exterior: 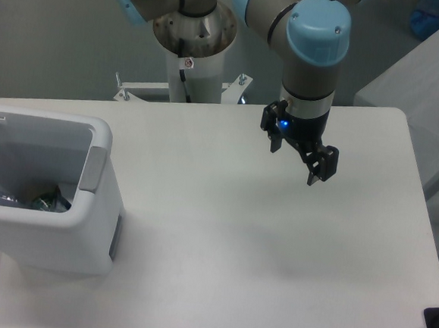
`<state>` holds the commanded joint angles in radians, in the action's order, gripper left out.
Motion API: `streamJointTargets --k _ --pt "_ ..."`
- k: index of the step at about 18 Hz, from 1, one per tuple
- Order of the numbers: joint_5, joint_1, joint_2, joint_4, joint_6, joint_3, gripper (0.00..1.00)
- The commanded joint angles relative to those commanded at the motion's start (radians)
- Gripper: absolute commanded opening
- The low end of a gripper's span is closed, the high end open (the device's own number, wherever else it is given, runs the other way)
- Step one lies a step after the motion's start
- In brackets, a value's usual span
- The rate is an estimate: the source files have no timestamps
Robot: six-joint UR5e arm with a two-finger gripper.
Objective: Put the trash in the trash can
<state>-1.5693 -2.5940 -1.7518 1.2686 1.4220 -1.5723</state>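
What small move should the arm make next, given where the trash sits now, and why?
Probably just hold or ease the arm back toward rest. The black two-finger gripper is open, carries nothing, and hangs above the bare white table. Crumpled clear plastic trash already lies inside the large white rectangular trash can, and I see none on the tabletop.

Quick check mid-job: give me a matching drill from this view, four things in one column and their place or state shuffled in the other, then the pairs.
Things:
1. trash
2. bin
3. end effector
4. table

Places or states:
A. open, holding nothing, above the table's far right part
B. lying at the bottom of the bin
C. standing at the table's left edge
D. white surface under the arm

Pairs: 1-B, 2-C, 3-A, 4-D
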Motion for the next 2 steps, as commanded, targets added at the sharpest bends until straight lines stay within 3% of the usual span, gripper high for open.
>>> streamJointTargets --k 2 --pt "0.002 0.0 0.0 0.0 -0.005 0.0 1.0"
